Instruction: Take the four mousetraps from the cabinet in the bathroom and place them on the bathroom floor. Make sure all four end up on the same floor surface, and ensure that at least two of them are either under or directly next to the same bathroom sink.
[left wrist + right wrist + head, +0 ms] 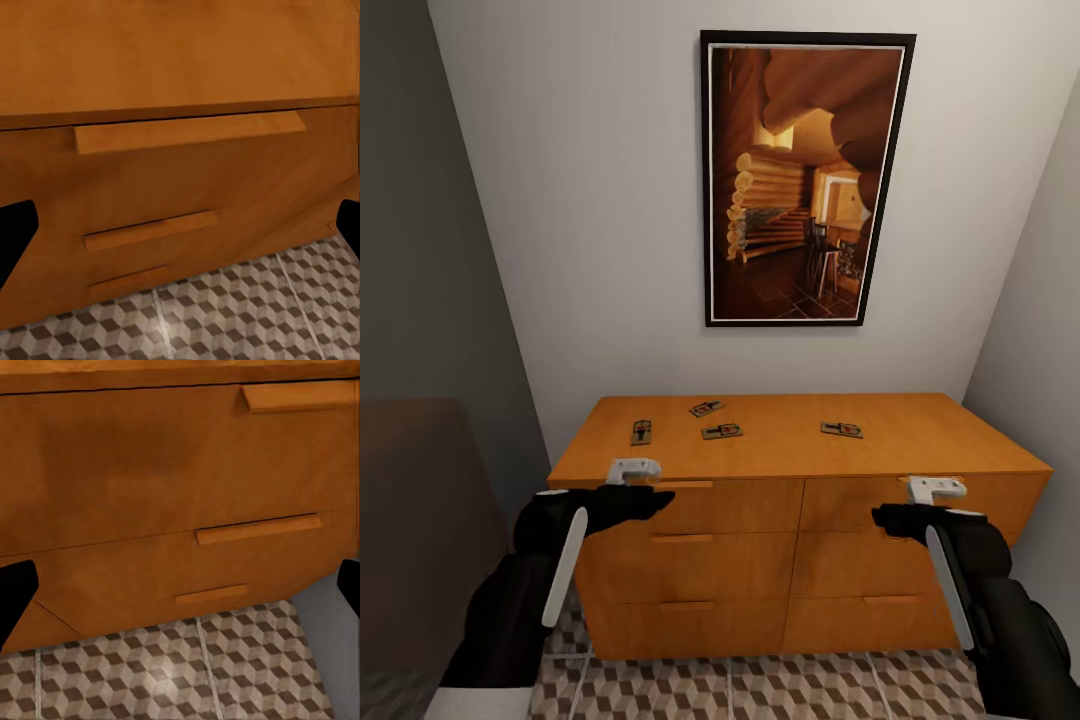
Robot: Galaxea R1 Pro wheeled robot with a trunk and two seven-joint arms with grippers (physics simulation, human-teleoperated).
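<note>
**A:** Where are the mousetraps?

**B:** All four lie flat on top of the cabinet [800, 520], the orange-brown chest against the back wall. One mousetrap [642, 432] sits nearest the left end, two more [707, 408] [722, 431] lie close together left of centre, and the fourth [842, 429] is apart, right of centre. None touch.

**A:** And the arms?

**B:** The left gripper [634, 468] hangs at the front edge of the top, over the upper left drawer. The right gripper [937, 489] is at the same height before the upper right drawer. Both jaws are spread apart and empty; in each wrist view the dark fingertips [15, 236] [16, 589] show only at the far sides, with drawer fronts and slim handles between them.

**A:** Anything in the way?

**B:** The cabinet stands in a narrow recess: a grey wall [430, 250] close on the left, a pale wall close on the right. A framed picture [805, 178] of a log interior hangs above. The cube-patterned bathroom floor [760, 690] runs in front of the drawers.
</note>
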